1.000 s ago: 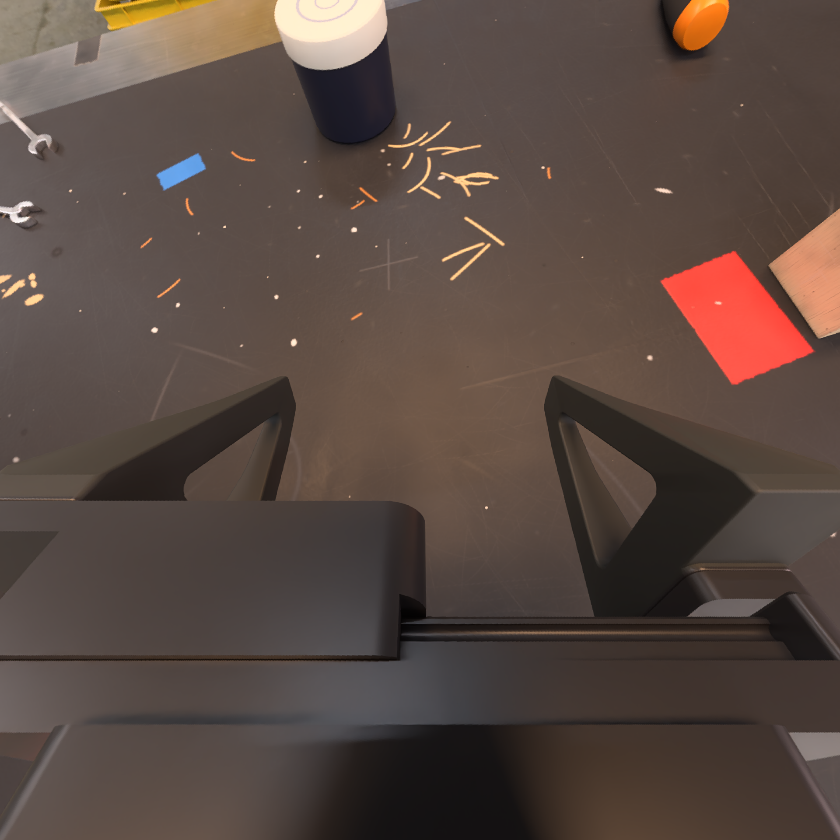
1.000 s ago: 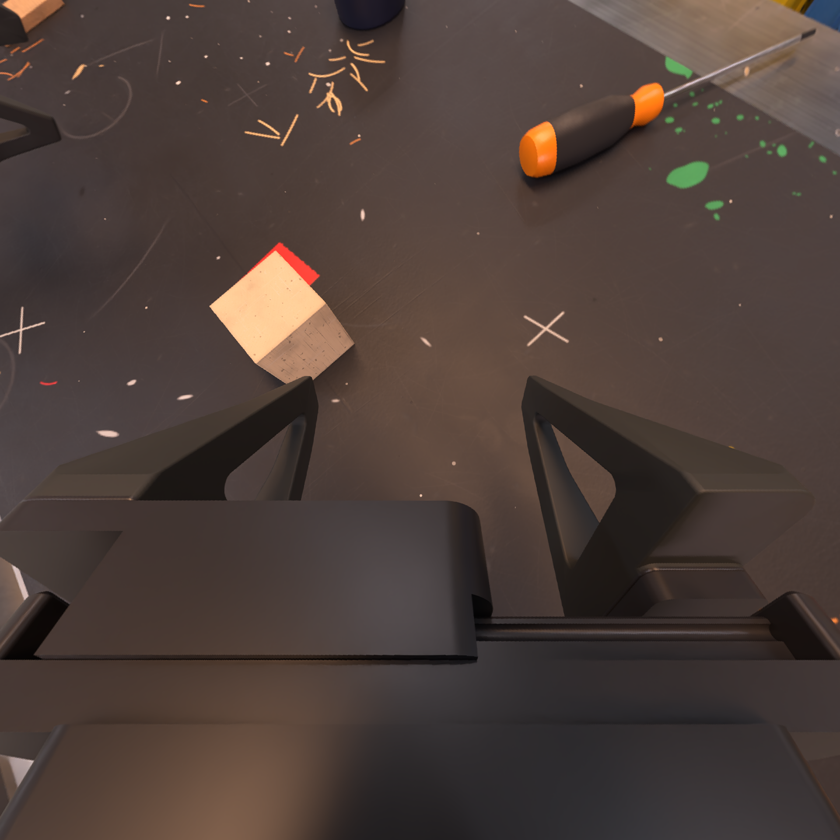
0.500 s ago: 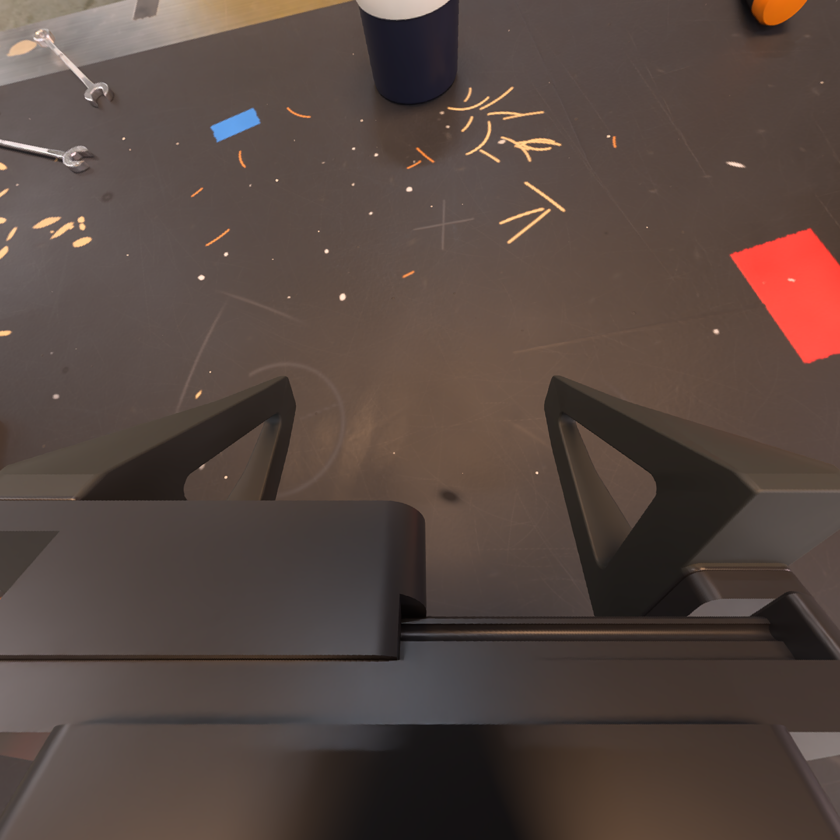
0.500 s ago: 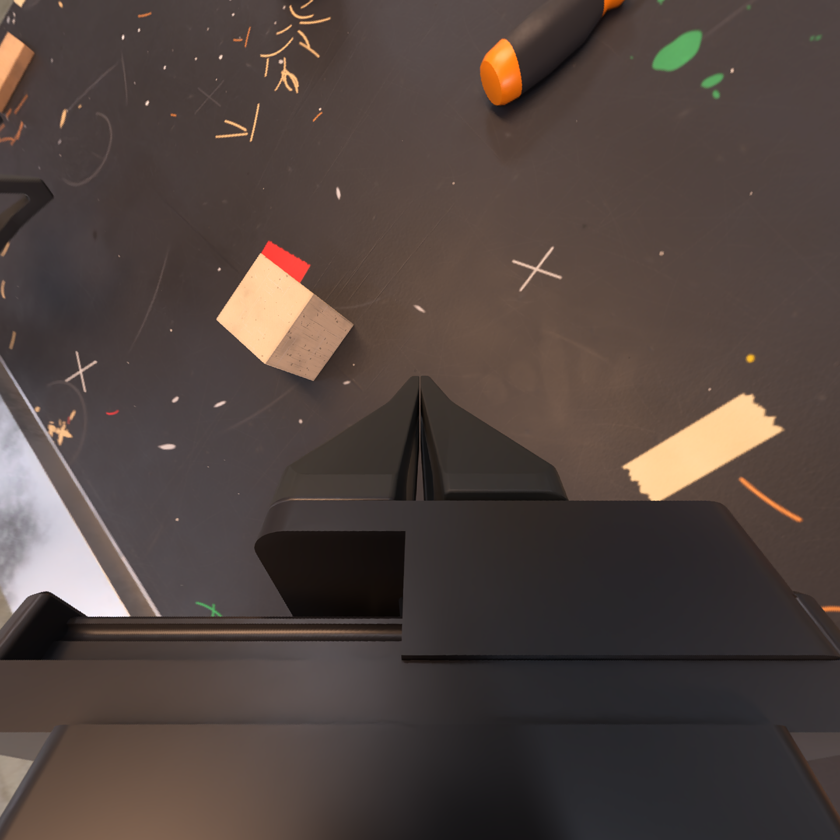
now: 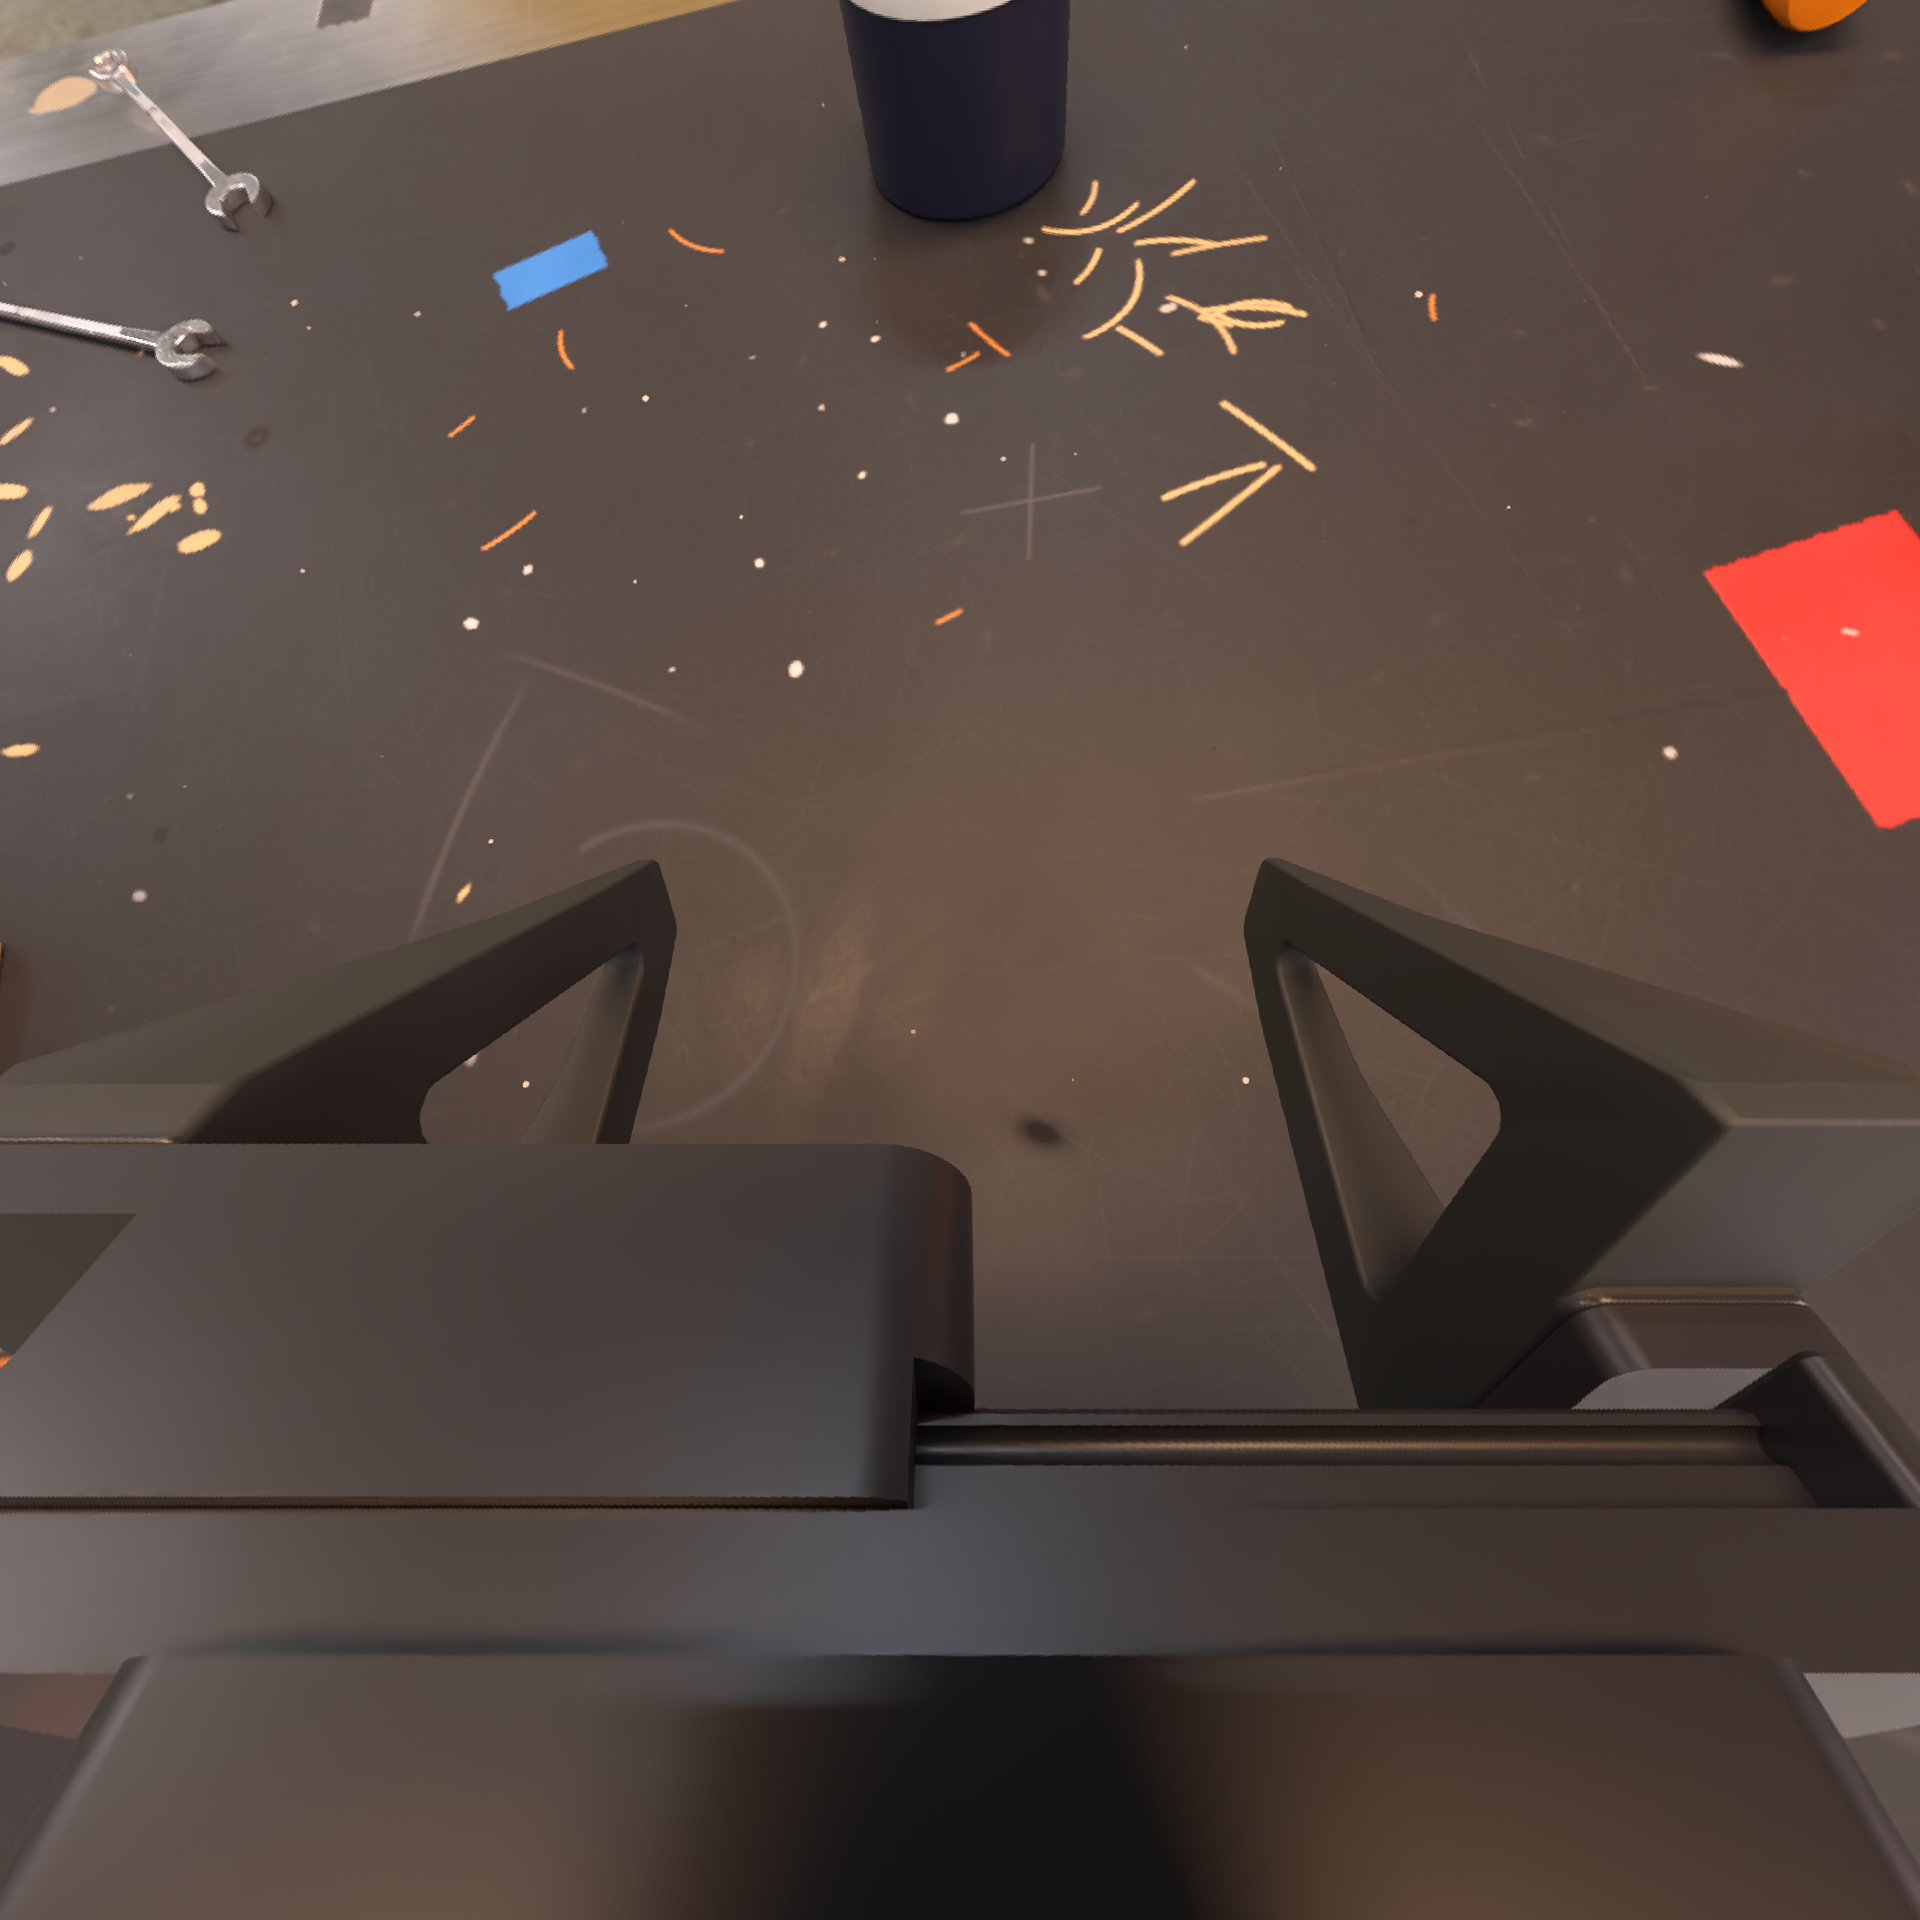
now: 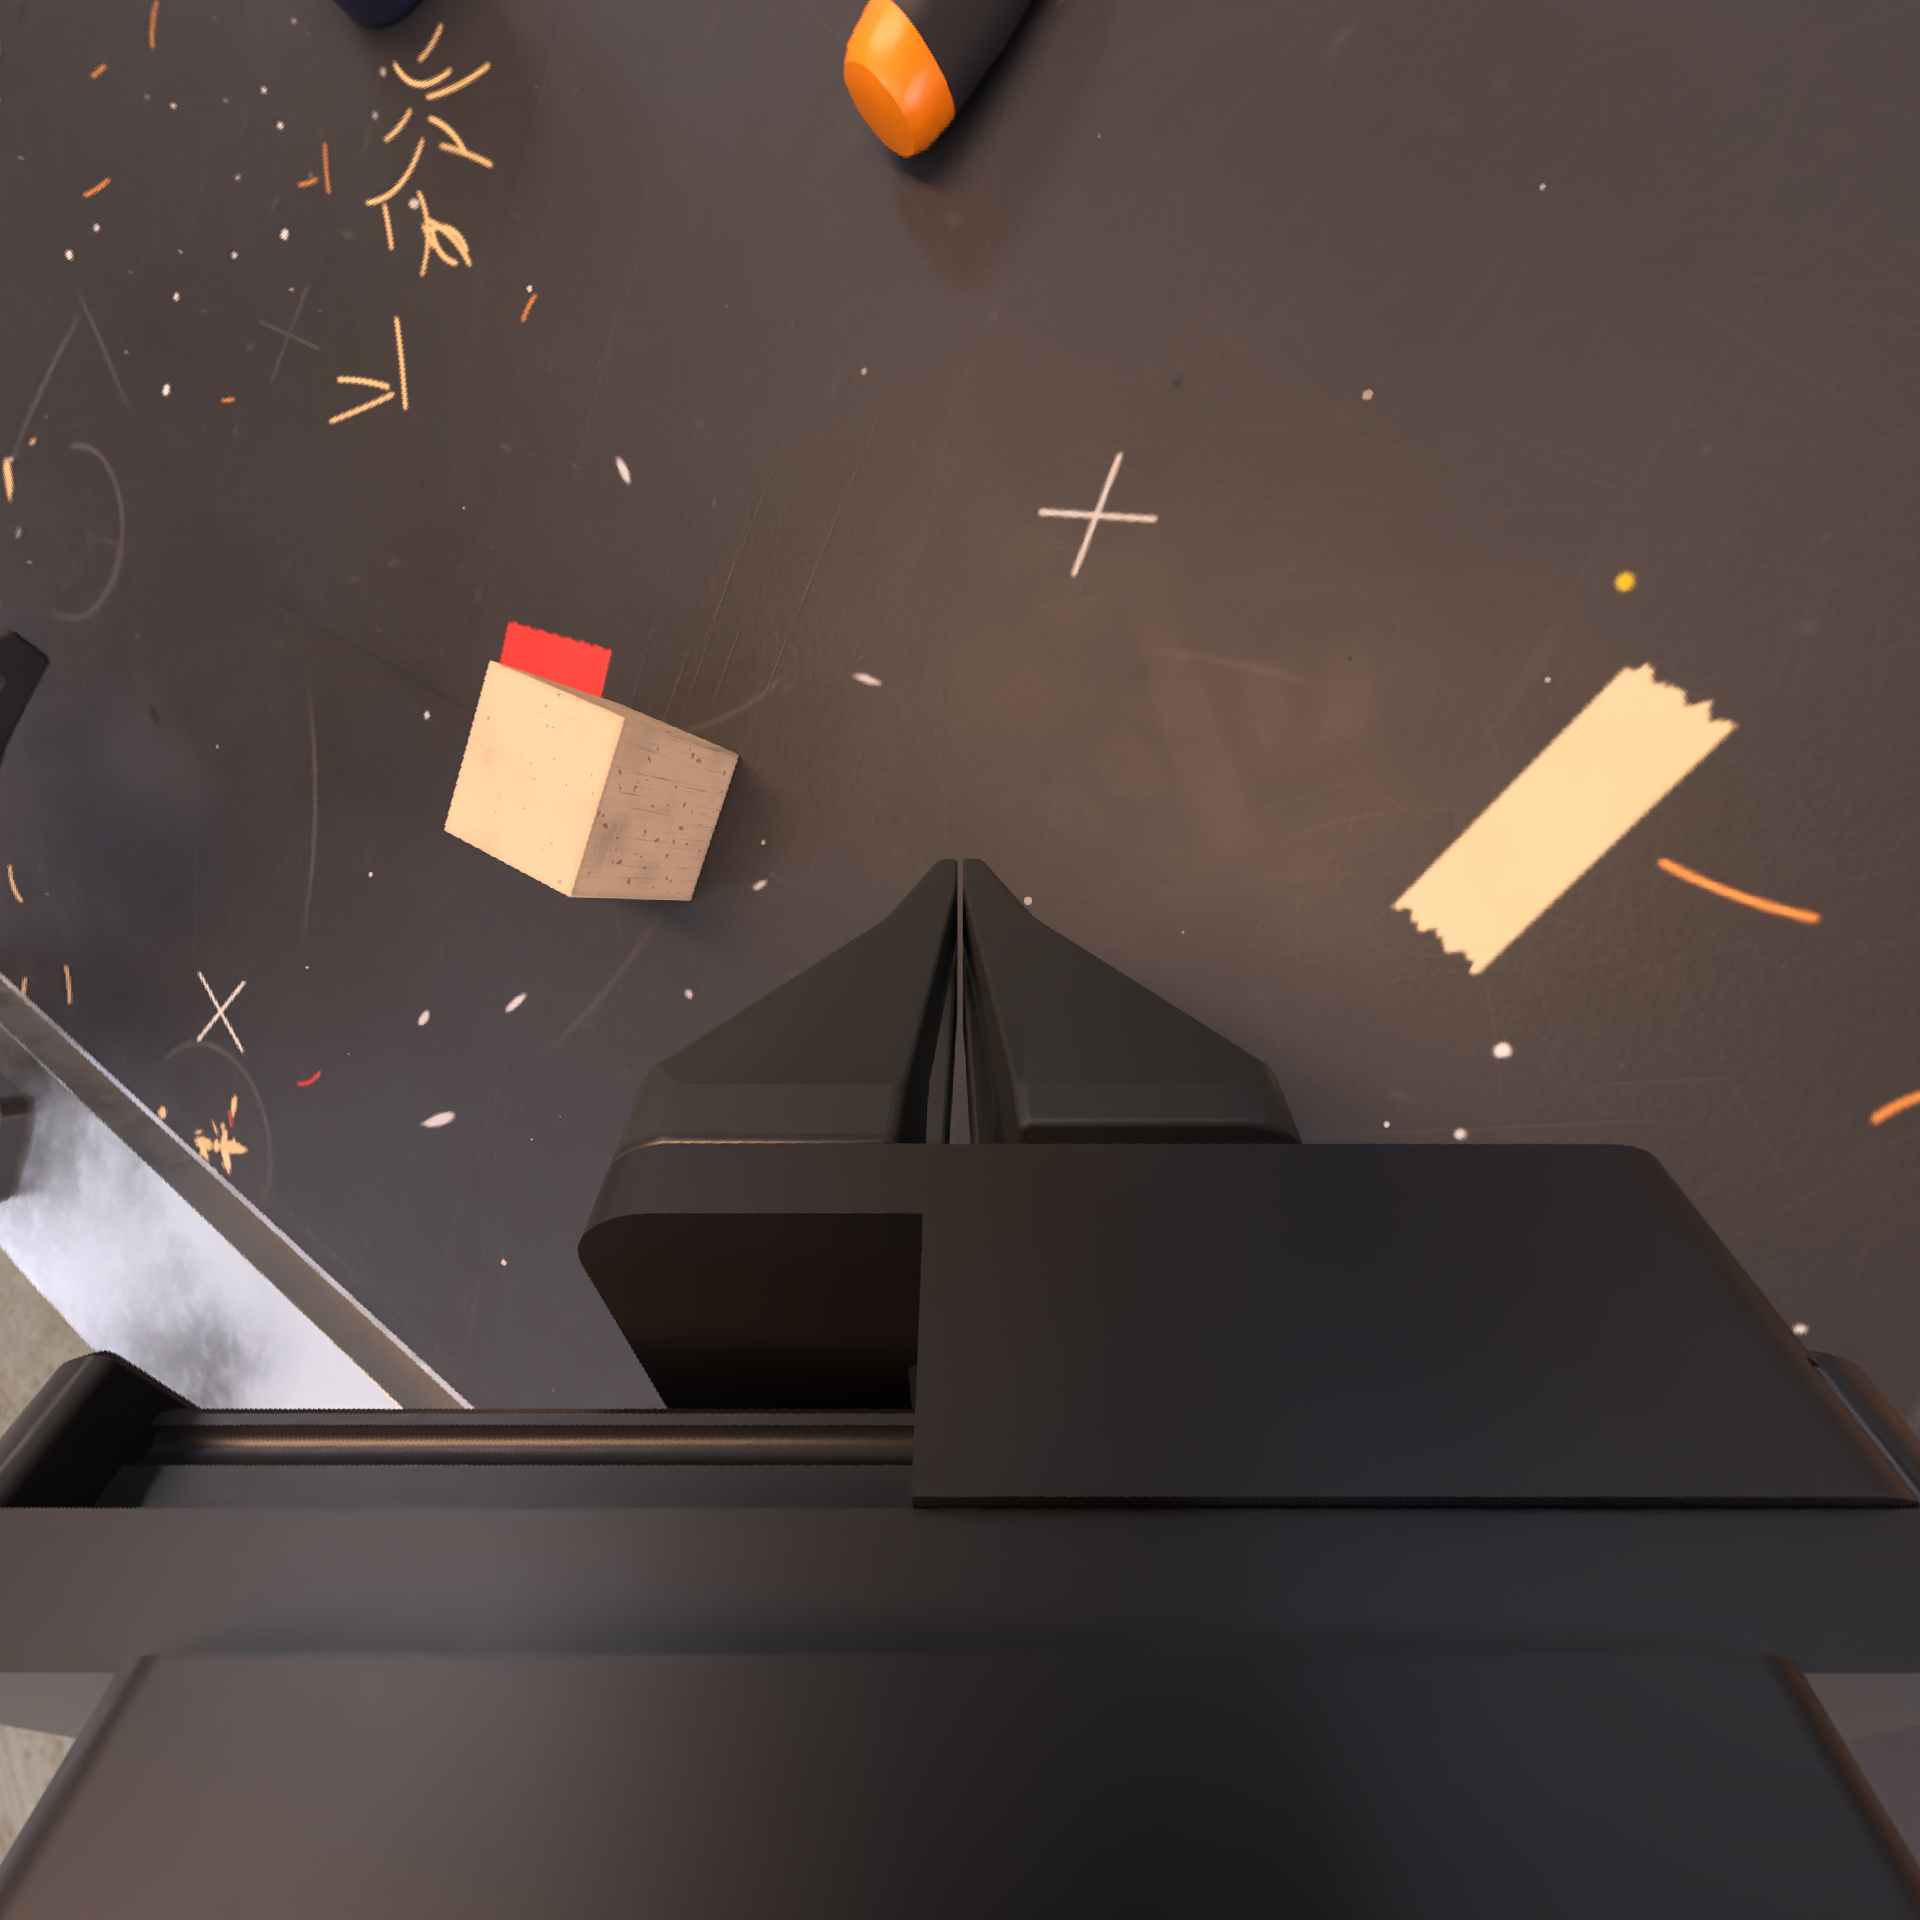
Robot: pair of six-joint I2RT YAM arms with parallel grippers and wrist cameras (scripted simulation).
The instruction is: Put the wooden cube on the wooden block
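Note:
The pale wooden cube [image 6: 587,781] sits on the dark table in the right wrist view, partly covering a red tape patch [image 6: 555,657]. My right gripper [image 6: 958,871] is shut and empty, a little to the right of the cube and nearer the camera, above the table. My left gripper [image 5: 958,914] is open and empty over bare table. The wooden block does not show in either view. A sliver of the other gripper [image 6: 16,675] shows at the left edge of the right wrist view.
A dark cup [image 5: 961,114] stands far ahead of the left gripper, with two wrenches [image 5: 177,140] at the far left. A red tape patch [image 5: 1834,665] lies right. An orange-tipped screwdriver handle [image 6: 914,73] and beige tape [image 6: 1558,821] show in the right view; the table edge [image 6: 239,1205] runs lower left.
My right gripper went from open to shut, empty, and swung right and away from the cube. My left gripper pulled back and left; the wooden piece at its right edge left the view.

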